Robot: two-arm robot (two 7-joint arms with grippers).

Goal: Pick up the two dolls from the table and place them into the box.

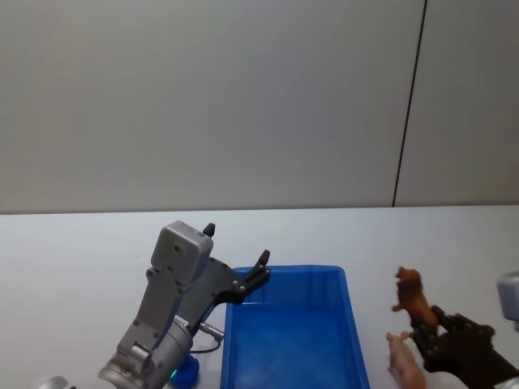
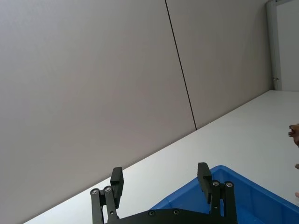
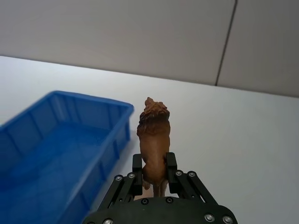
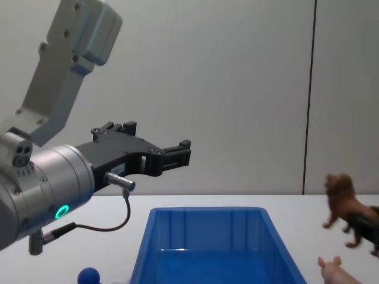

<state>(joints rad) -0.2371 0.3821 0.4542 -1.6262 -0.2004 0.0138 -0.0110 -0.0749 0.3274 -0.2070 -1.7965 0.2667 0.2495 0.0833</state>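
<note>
The pale-pink pig (image 1: 401, 357) lies on the white table (image 1: 81, 259) just under the right gripper (image 3: 154, 163). It sits on the side toward the box, and the picture edge and the gripper body cut it off, so only its head and front show. The deep-blue toy (image 4: 89, 275) sits low behind and beneath the left gripper (image 2: 160, 179), outside the box's left wall. The left arm hides most of it in the head view, and from the chest only its ball-shaped part shows. Its other details cannot be made out.

The right gripper's fingers pinch a brown lion figure (image 3: 153, 128) by its hindquarters. The lion stands upright, off the table, to the right of the box and apart from its rim. In the chest view this gripper is cut by the right edge.

The left gripper's fingers are spread wide around nothing, raised in the air over the far left corner of the blue plastic box (image 4: 207, 231). The part of the box floor in view is plain blue plastic; its near end is cut off.
</note>
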